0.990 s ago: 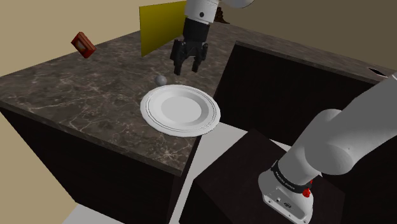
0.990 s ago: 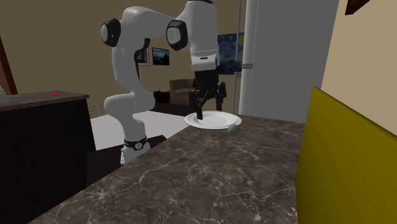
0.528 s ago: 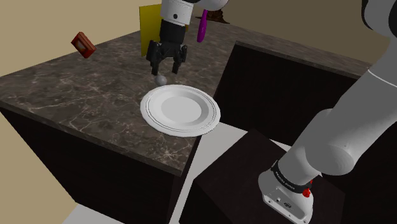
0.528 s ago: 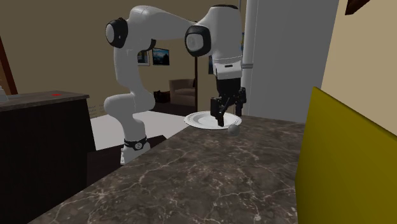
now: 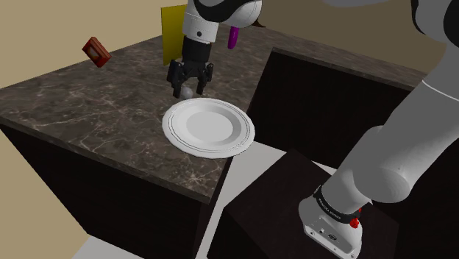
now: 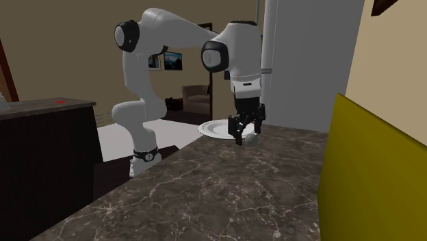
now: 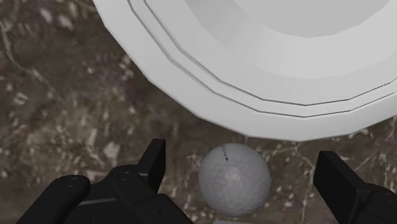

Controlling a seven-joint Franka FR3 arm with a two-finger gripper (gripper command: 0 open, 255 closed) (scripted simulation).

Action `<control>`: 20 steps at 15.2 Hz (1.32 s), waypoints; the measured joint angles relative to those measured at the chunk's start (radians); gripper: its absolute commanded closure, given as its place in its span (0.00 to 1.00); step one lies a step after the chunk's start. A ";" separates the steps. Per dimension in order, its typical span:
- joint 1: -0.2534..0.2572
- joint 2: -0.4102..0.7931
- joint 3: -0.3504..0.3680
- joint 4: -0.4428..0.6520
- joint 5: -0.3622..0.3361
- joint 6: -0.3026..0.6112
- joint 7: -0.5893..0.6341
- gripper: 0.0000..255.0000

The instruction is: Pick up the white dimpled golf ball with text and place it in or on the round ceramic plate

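Note:
The golf ball [image 7: 234, 177] is pale grey and dimpled, resting on the dark marble counter just beside the rim of the round white plate [image 7: 210, 83]. My black gripper [image 7: 245, 172] is open, its fingers standing apart on either side of the ball without touching it. In the shoulder view the gripper [image 5: 189, 90] has come down over the ball [image 5: 188, 92] at the plate's [image 5: 209, 126] far edge. From the second exterior view the gripper [image 6: 246, 137] hangs low at the ball [image 6: 252, 137], with the plate [image 6: 213, 129] behind it.
A yellow board [image 5: 173, 28] stands upright behind the gripper and looms large at the second exterior view's right [image 6: 373, 174]. A purple object [image 5: 234, 35] sits near it. A red-brown block [image 5: 96, 50] lies at the counter's far left. The counter edge drops off just past the plate.
The gripper has moved toward the shoulder view's left and descended, from above the plate's far side to straddling the ball. Its fingers stayed open. Ball and plate have not moved.

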 measured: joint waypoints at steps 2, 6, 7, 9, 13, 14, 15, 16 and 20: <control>0.000 0.000 0.000 -0.001 0.000 0.002 0.000 0.00; 0.000 0.000 0.000 -0.002 0.000 0.002 0.000 1.00; 0.000 0.000 0.000 -0.002 0.000 0.002 0.000 1.00; 0.000 0.000 0.000 -0.002 0.000 0.002 0.000 1.00; 0.000 0.000 0.000 -0.002 0.000 0.002 0.000 1.00; 0.000 0.000 0.000 -0.002 0.000 0.002 -0.001 1.00; 0.000 0.000 0.000 -0.002 0.000 0.002 -0.001 1.00; 0.000 -0.001 -0.001 0.004 0.000 -0.004 0.000 1.00; -0.002 -0.012 -0.002 0.037 -0.002 -0.048 0.006 1.00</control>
